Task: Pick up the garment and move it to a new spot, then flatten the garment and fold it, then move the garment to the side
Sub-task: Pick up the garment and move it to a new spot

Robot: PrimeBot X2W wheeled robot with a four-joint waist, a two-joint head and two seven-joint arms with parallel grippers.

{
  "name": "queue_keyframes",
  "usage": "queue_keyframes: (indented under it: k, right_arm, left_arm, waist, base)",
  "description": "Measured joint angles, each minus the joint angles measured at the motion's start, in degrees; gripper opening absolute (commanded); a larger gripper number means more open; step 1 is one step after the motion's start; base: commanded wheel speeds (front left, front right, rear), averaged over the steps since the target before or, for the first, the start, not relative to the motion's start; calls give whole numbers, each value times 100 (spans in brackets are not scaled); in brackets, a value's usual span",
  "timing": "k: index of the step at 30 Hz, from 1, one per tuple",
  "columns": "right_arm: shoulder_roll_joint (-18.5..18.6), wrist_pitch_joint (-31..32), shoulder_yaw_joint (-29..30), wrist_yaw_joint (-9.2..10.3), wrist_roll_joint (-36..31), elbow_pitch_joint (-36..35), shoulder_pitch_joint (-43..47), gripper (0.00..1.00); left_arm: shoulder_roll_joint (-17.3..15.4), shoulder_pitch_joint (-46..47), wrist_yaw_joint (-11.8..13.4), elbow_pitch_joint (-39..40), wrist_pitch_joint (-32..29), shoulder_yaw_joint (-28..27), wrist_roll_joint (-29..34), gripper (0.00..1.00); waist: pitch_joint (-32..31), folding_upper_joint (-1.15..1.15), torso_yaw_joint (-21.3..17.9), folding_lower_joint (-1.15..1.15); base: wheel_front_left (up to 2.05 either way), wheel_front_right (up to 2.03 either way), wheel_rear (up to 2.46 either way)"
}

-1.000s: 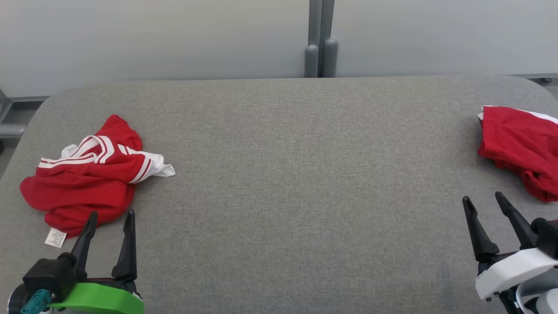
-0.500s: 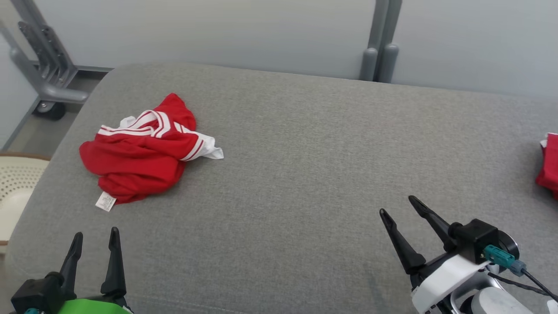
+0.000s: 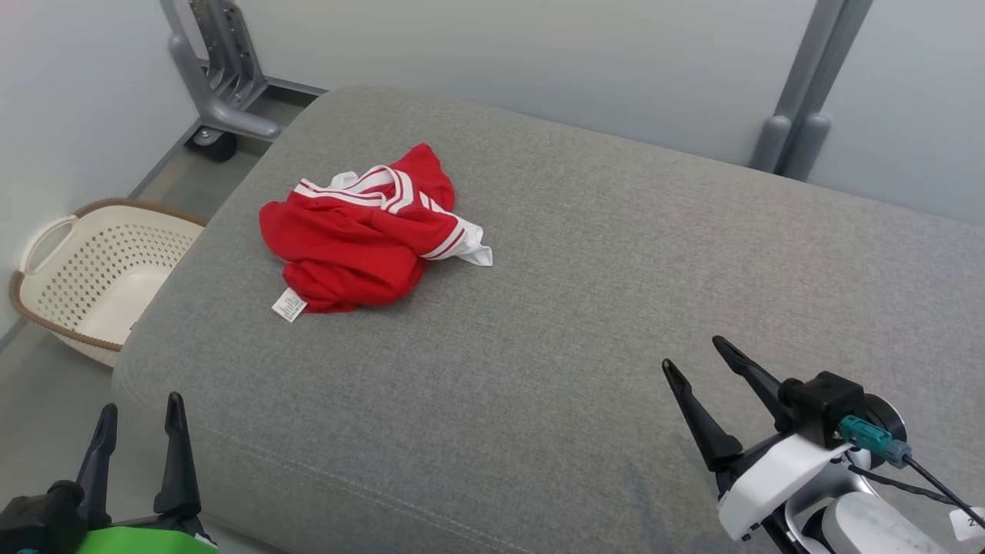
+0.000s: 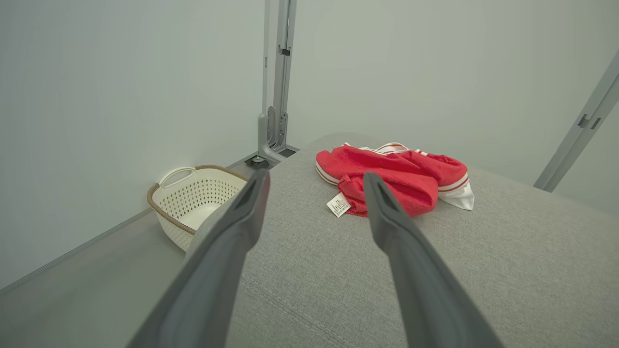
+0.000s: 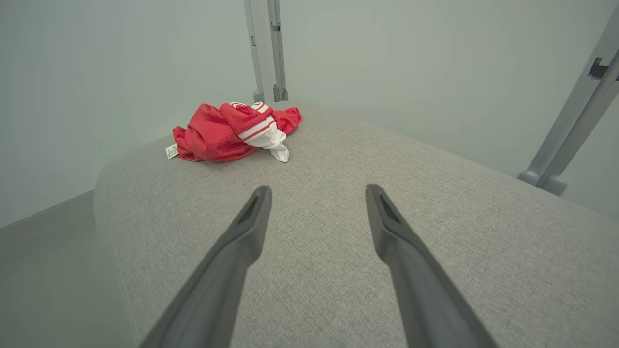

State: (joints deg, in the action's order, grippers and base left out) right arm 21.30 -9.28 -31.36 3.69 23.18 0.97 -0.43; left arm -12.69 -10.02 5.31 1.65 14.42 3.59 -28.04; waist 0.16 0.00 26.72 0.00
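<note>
Clock refs are in head view, 12 = away from the robot. The garment (image 3: 362,246), a red top with white striped trim, is a crumpled heap on the grey padded table (image 3: 585,308), at about 11 o'clock from table centre and near the far-left corner. It's bunched, not flat. The heap's long axis runs roughly 9-to-3, dipping slightly toward 4. The white cuff end (image 3: 473,252) points to about 4 o'clock and the rounded red bulk sits at the 9 end. A red lobe sticks up toward 12 beside the striped trim. The white care label (image 3: 289,305) pokes out flat on the table at the heap's 7 o'clock edge. The left gripper (image 3: 141,403) is at 7 o'clock by the table's near-left edge with its fingers pointing to 12. Its jaws are spread wide with nothing between them, well apart from the garment. In the left wrist view the heap lies ahead past the fingers (image 4: 242,227), toward 1 o'clock. The right gripper (image 3: 693,353) is at 4 o'clock over the table with its fingers aimed at about 11. Its jaws are also wide and empty, far from the garment. A cream perforated basket (image 3: 92,261) stands on the floor at 9 o'clock, just off the table's left end. Grey metal posts (image 3: 219,77) stand behind the table at 11 o'clock.
</note>
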Motion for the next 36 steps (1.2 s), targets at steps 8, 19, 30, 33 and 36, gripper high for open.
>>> queue_keyframes:
  k: [8, 19, 30, 33, 36]
  right_arm:
    - [-111, 25, -8, 46, 0, 71, -35, 100]
    - [-118, 23, 110, 105, 0, 166, -24, 100]
    - [-244, -57, 156, 196, -7, 147, -27, 100]
    - [-324, -86, 155, 196, -7, 148, -38, 100]
    - [-379, -142, 152, 197, -16, 152, -124, 100]
  left_arm:
    - [0, -84, -1, 62, 0, -52, 7, 100]
    - [-210, -52, -311, -3, -63, -5, -2, 100]
    - [-1746, 1028, -1020, 52, -1621, -350, -553, 100]
    - [-2105, 1362, -1042, -2, -2161, -570, -893, 100]
    - [-2360, 1602, -1069, -136, -2685, -748, -1323, 100]
  waist:
    - [-20, 0, 259, 0]
    - [45, 0, 255, 0]
    - [221, 0, 63, 0]
    - [298, 0, -67, 1]
    - [396, 0, -219, 0]
  base:
    - [0, 0, 0]
    - [0, 0, 0]
    - [0, 0, 0]
    - [0, 0, 0]
    - [0, 0, 0]
